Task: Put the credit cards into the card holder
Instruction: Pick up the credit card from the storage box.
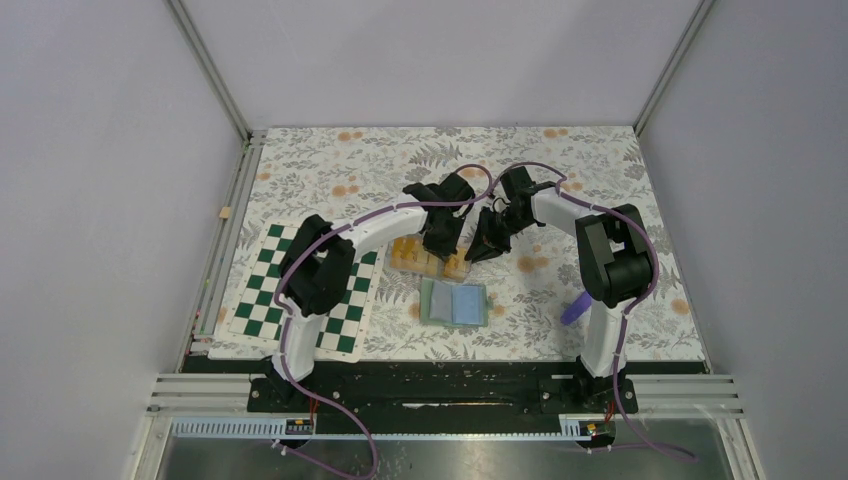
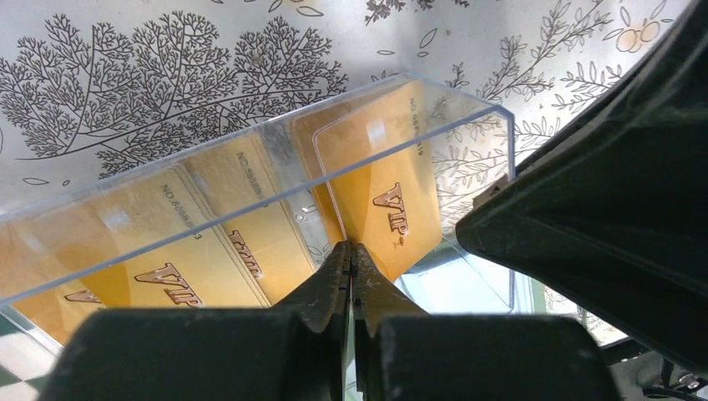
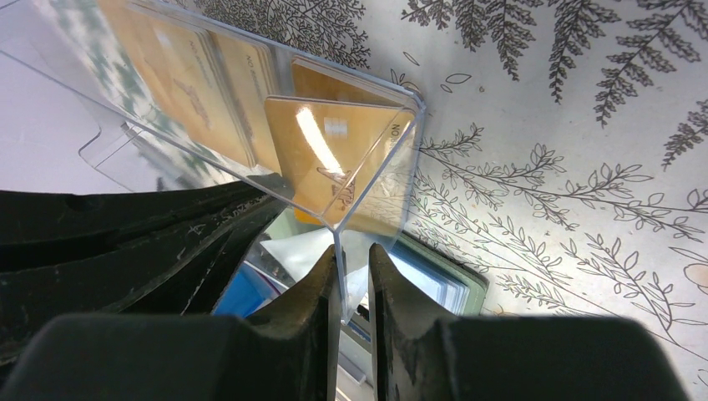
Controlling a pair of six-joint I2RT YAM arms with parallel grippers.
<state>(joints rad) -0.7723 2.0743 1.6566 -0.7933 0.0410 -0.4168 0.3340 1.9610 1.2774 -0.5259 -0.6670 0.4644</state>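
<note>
**One overhead view, two close wrist views**

The table [image 1: 600,170] is being viewed from high above and behind the arm bases [image 1: 280,390], at frame bottom. The clear card box [image 1: 430,258], mid-frame there, is being filmed at close range by both wrist cameras [image 2: 275,142] [image 3: 367,167], from different sides.

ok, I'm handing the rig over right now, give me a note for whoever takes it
Left hand: shut at the lower edge of the end gold VIP card; a real pinch is unclear.
Right hand: shut on the clear card box end wall.
Done: no gold cards seen in the green holder yet; several still stand in the clear box, the end card leaning.
Left: take it out of the box, put it in the green holder. No loose cards visible overhead.
</note>
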